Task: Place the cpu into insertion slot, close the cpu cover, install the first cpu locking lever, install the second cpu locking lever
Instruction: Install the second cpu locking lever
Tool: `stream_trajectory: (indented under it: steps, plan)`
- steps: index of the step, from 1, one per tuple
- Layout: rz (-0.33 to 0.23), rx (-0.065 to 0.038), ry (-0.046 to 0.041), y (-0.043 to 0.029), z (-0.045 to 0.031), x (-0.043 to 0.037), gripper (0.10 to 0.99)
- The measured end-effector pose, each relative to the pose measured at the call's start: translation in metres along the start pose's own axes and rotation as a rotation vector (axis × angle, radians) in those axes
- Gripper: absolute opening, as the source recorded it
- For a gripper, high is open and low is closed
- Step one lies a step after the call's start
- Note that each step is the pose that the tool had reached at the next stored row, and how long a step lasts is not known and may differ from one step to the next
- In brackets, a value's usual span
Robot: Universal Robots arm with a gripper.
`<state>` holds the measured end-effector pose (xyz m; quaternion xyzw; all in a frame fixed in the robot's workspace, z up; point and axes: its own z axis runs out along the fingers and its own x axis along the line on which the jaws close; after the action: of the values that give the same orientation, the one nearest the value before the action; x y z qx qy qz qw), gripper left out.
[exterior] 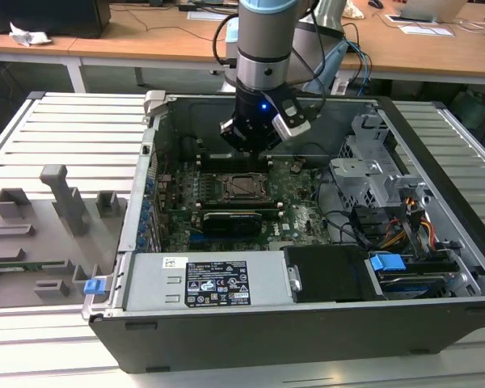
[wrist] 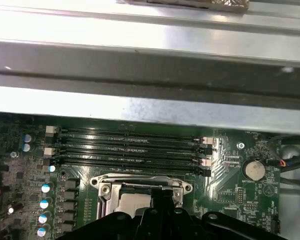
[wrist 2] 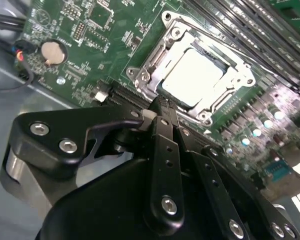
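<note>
1. The cpu (wrist 2: 192,75) lies in the insertion slot (wrist 2: 166,95), mid-board in the open case (exterior: 436,145), with the cpu cover (wrist 2: 237,75) down around it.
2. The gripper (wrist 2: 162,107) hangs above the slot's far edge, fingers pressed together, empty.
3. Judgement: this is lever work; press with the closed tip, straight and slowly, off the chip.
4. Risk: slipping onto the memory slots (wrist: 130,145).

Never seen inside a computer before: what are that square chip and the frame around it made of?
The cpu top looks like dull, pale metal, catching light evenly. The cpu cover around it seems thin silvery sheet metal, with brighter glints along its edges. Neither can be confirmed by look alone.
</note>
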<state>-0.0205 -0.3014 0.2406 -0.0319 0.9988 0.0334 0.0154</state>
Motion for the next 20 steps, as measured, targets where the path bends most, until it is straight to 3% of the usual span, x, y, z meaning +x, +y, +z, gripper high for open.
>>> stream_trajectory:
  steps: [5, 12, 15, 20]
  plan:
    - [0.000, 0.000, 0.0000, -0.0033, -0.0010, 0.0002, 0.106]
    - [0.000, 0.000, -0.0001, -0.0144, -0.0011, 0.0009, 0.106]
    - [0.000, 0.000, 0.0000, -0.0148, -0.0016, 0.0010, 0.106]
    - [0.000, 0.000, 0.0000, -0.0143, -0.0096, 0.0006, 0.106]
